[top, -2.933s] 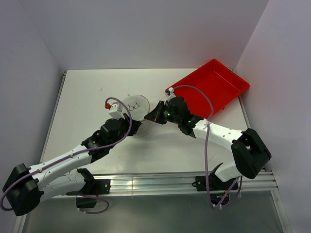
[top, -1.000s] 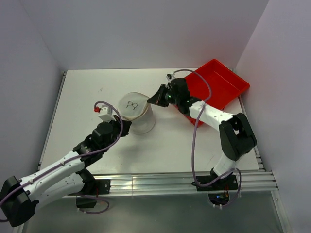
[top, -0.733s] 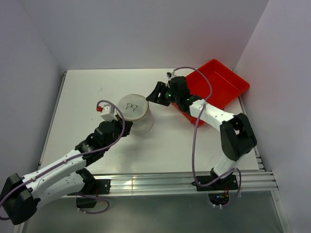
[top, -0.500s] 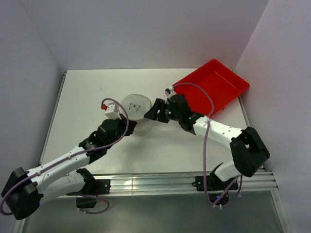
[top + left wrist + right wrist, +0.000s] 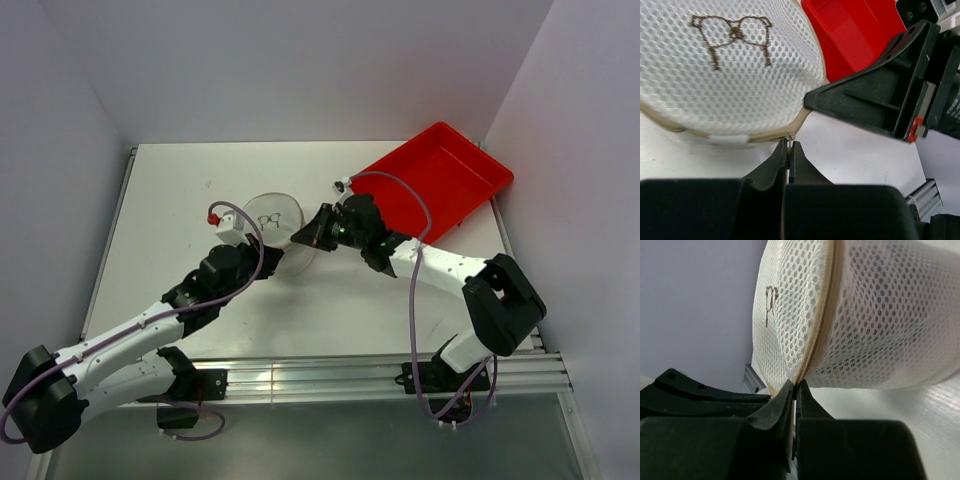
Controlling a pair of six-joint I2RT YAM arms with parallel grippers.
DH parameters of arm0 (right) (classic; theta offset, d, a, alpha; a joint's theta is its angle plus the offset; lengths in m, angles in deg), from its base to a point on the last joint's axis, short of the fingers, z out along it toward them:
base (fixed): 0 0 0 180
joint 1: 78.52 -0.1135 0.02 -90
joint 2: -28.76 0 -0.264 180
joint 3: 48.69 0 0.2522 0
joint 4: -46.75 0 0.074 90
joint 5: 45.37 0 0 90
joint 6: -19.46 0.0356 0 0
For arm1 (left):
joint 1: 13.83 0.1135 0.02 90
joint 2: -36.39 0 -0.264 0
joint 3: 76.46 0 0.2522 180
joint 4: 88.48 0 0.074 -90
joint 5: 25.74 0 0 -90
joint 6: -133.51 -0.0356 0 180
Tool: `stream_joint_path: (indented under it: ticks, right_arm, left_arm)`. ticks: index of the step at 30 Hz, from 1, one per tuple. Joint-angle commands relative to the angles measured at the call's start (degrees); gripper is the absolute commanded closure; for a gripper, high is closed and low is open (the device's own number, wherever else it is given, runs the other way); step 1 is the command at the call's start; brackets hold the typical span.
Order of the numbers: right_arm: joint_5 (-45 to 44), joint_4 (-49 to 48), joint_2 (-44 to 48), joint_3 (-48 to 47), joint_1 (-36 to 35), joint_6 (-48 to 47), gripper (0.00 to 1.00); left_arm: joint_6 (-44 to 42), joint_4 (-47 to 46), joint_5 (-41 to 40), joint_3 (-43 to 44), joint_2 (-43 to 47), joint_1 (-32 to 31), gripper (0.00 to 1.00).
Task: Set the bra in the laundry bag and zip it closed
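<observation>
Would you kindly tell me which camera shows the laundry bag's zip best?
The right wrist view: the zip runs along the laundry bag's rim. The left wrist shows a short stretch below the lid; the top view barely resolves it.

Bright, even light with soft shadows; wrist foregrounds blurred

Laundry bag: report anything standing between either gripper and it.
Nothing visible does. The left gripper and the right gripper are both pinched shut on the zip rim of the laundry bag, from opposite sides, leaving no gap for anything. The red tray lies off beyond the right gripper, apart from the bag.
</observation>
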Motion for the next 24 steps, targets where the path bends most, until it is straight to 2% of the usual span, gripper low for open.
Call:
stream_joint_path:
  ticks: [1, 5, 12, 19, 21, 22, 23, 24]
  right_arm:
    - [-2.94, -1.05, -0.71, -4.35, 5.78, -1.92, 1.00]
    - [-1.01, 2.81, -2.91, -8.31, 10.37, -6.66, 1.00]
    - [2.24, 12.39, -8.71, -17.01, 12.05, -15.28, 1.00]
    - [4.61, 12.93, -8.54, -18.16, 11.52, -15.64, 1.00]
    - [5.14, 13.19, -7.92, -17.46, 11.17, -15.73, 0.91]
    - [5.40, 13.02, -7.57, -17.11, 10.65, -15.64, 0.77]
    - [6.27, 12.93, -7.39, -16.85, 10.29, -15.55, 0.70]
    - [6.54, 12.58, -6.96, -16.32, 9.94, -15.38, 0.62]
  left_arm:
    - [-1.74, 2.74, -2.10, 0.63, 3.52, 0.03, 1.00]
    - [-1.66, 7.59, -5.09, -1.03, 6.94, 1.18, 1.00]
    - [-1.48, 15.67, -12.65, -0.87, 11.87, 2.50, 1.00]
    - [-2.54, 9.27, -6.06, -0.43, 10.03, 2.50, 1.00]
    - [-2.89, 9.35, -5.98, 0.36, 9.50, 2.50, 1.00]
    - [-3.06, 9.79, -5.89, 1.41, 9.24, 2.50, 1.00]
    - [-3.06, 10.23, -5.97, 1.94, 8.80, 2.50, 0.98]
    - [-2.98, 10.67, -6.32, 2.56, 8.62, 2.50, 0.88]
